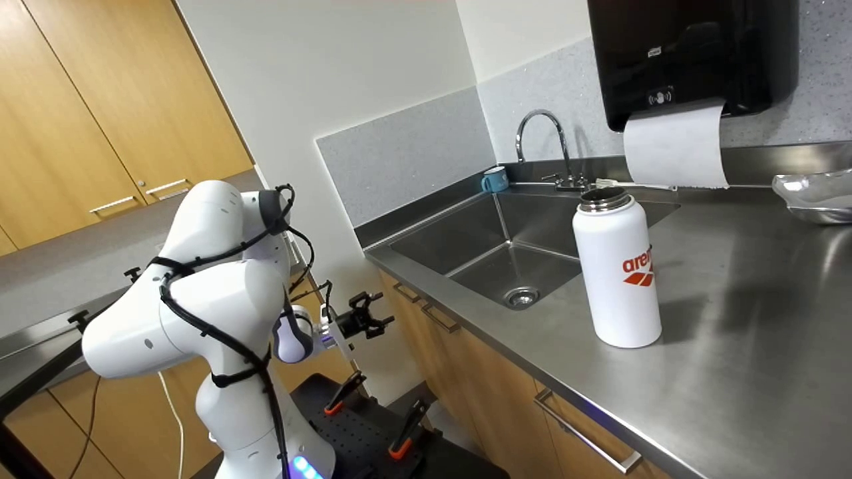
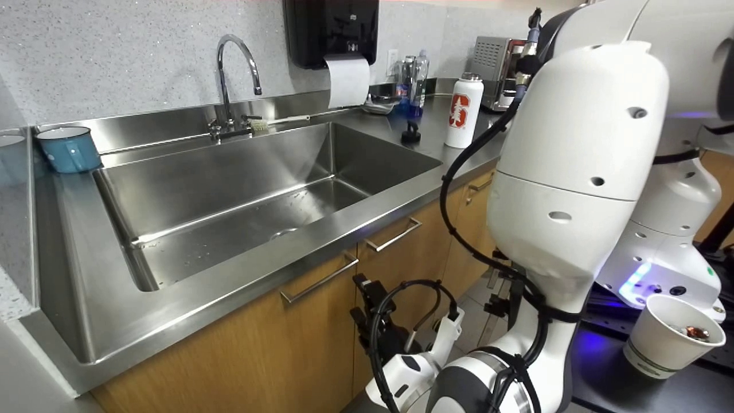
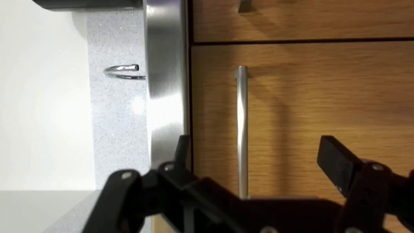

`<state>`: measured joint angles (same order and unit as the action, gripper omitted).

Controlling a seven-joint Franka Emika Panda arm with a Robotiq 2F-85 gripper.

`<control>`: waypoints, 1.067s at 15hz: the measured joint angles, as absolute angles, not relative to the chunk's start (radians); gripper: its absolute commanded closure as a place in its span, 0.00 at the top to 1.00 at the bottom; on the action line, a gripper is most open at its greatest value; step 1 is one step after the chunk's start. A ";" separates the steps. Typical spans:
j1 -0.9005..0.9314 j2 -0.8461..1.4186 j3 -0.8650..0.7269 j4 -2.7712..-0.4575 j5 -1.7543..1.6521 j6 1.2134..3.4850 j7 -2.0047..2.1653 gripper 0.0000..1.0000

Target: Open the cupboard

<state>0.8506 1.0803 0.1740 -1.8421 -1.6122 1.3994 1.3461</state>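
The wooden cupboard door (image 3: 310, 106) below the sink is closed. It also shows in an exterior view (image 2: 264, 344). Its silver bar handle (image 3: 242, 129) runs lengthwise in the wrist view and shows in both exterior views (image 1: 406, 293) (image 2: 321, 279). My black gripper (image 3: 254, 142) is open and empty. In the wrist view its fingers lie on either side of the handle, apart from it; the handle's lower end is hidden behind the gripper. In both exterior views the gripper (image 1: 385, 309) (image 2: 356, 297) is in front of the cupboards, below the counter edge.
The steel counter edge (image 3: 166, 81) juts above the doors. A neighbouring door has its own handle (image 2: 394, 235). The sink (image 2: 229, 195), a blue mug (image 2: 69, 150) and a white bottle (image 1: 619, 279) are on the counter. A paper cup (image 2: 659, 338) stands near the robot base.
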 measured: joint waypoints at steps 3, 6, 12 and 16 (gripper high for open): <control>0.818 1.091 0.174 -1.847 -1.702 1.399 1.345 1.00; 0.775 1.091 0.180 -1.855 -1.769 1.400 1.344 1.00; 0.689 1.092 0.218 -1.866 -1.863 1.401 1.337 1.00; 0.652 1.093 0.235 -1.871 -1.887 1.401 1.336 0.97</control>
<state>0.6518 1.0926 0.2350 -1.8707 -1.8874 1.4010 1.3358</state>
